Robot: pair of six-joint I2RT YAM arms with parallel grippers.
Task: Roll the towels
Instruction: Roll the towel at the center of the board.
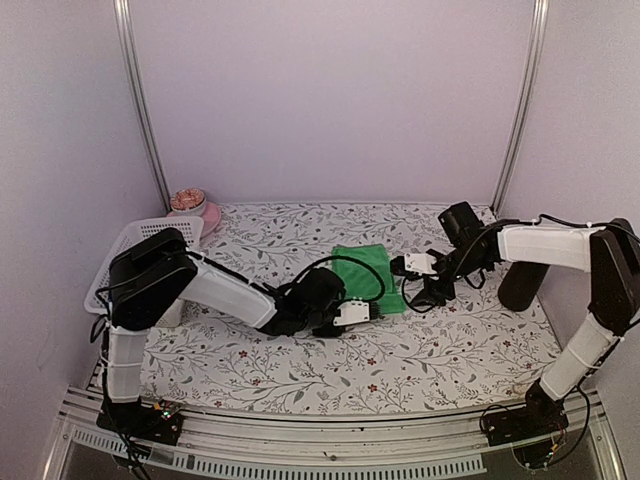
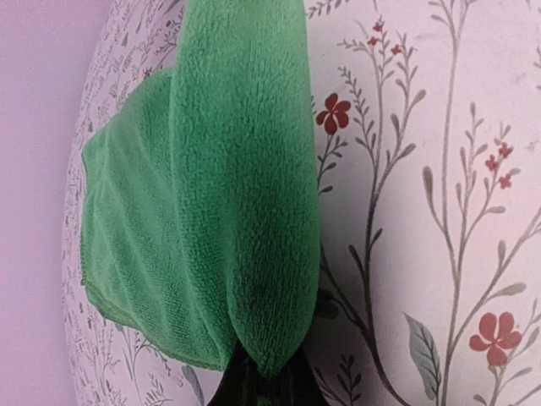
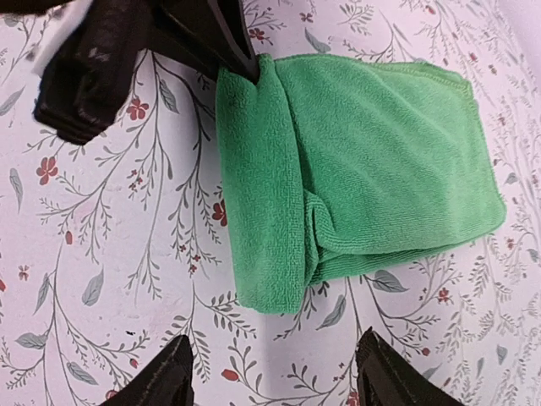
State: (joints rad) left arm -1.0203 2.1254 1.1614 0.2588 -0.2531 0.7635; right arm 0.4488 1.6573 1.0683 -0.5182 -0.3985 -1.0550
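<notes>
A bright green towel lies on the floral table cover, with one long edge turned over into a thick roll. My left gripper is shut on one end of that roll, and the cloth stretches away from its black fingers. The right wrist view shows the left gripper pinching the roll's far corner. My right gripper stands open just short of the roll's other end, its fingertips apart from the cloth with bare table between them. From above, it sits at the towel's right side.
A white mesh basket stands at the far left, beside the left arm. A pink bowl sits behind it by the back wall. Pale walls and metal posts close in the table on three sides.
</notes>
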